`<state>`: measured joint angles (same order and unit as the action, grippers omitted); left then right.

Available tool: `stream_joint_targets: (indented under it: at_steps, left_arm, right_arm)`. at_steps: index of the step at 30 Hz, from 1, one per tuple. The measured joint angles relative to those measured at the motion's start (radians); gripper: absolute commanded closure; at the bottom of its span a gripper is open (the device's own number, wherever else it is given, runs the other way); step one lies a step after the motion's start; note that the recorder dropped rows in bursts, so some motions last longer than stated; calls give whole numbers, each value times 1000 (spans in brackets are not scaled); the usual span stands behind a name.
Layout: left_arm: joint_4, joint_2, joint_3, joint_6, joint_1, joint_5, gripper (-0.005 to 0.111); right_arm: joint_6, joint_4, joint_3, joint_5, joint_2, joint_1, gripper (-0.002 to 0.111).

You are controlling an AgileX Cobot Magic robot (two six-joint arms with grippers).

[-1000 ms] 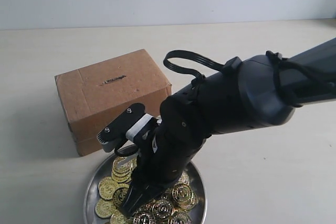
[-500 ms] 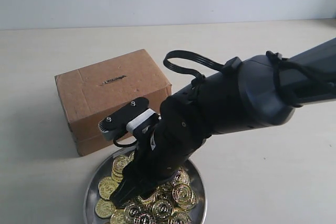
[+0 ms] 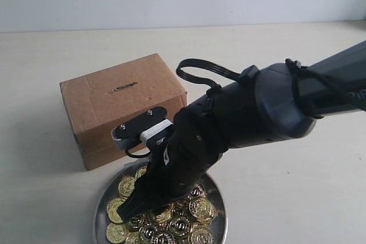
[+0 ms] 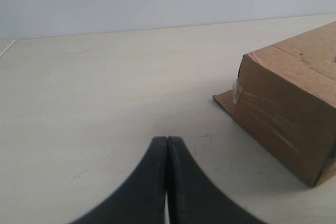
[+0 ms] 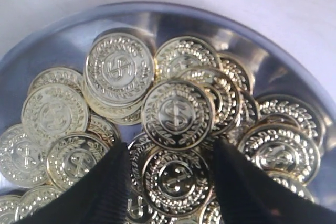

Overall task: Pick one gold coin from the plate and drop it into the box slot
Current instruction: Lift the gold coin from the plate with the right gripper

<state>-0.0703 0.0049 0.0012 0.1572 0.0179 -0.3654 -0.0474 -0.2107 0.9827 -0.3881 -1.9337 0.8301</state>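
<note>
Pick not yet made: right fingers [image 5: 105, 192] stand wide apart and empty, straddling a coin [image 5: 173, 182] in the plate [image 3: 97, 221] at lower centre; left fingers [image 4: 152, 182] pressed together, holding nothing; grasp, carry and drop into the slot [image 3: 123, 87] of the box [image 3: 123, 112], centre left, all outstanding.

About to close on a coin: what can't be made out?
- Exterior view: the black arm hides the gap of the right hand; the bottom edge cuts the round shiny silver metal plate.
- Right wrist view: whether the open fingers touch the gold coin between them.
- Left wrist view: the right edge cuts the brown cardboard box; its slot is unseen here.
</note>
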Motion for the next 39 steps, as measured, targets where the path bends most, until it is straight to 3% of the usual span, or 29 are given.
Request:
stream_joint_targets:
  at_steps: [4, 17, 27, 31, 34, 39]
  left_arm:
    - [0, 0, 0, 0, 0, 0, 107]
    - [0, 0, 0, 0, 0, 0, 107]
    - [0, 0, 0, 0, 0, 0, 107]
    - [0, 0, 0, 0, 0, 0, 107]
    - [0, 0, 0, 0, 0, 0, 107]
    - [0, 0, 0, 0, 0, 0, 107]
  right_arm:
    - [0, 0, 0, 0, 0, 0, 76]
    - [0, 0, 0, -43, 61, 0, 76]
    - [34, -9, 0, -193, 189, 0, 76]
    - [242, -114, 0, -268, 210, 0, 76]
    - [578, -295, 0, -361, 212, 0, 76]
    - [783, -404, 0, -400, 212, 0, 76]
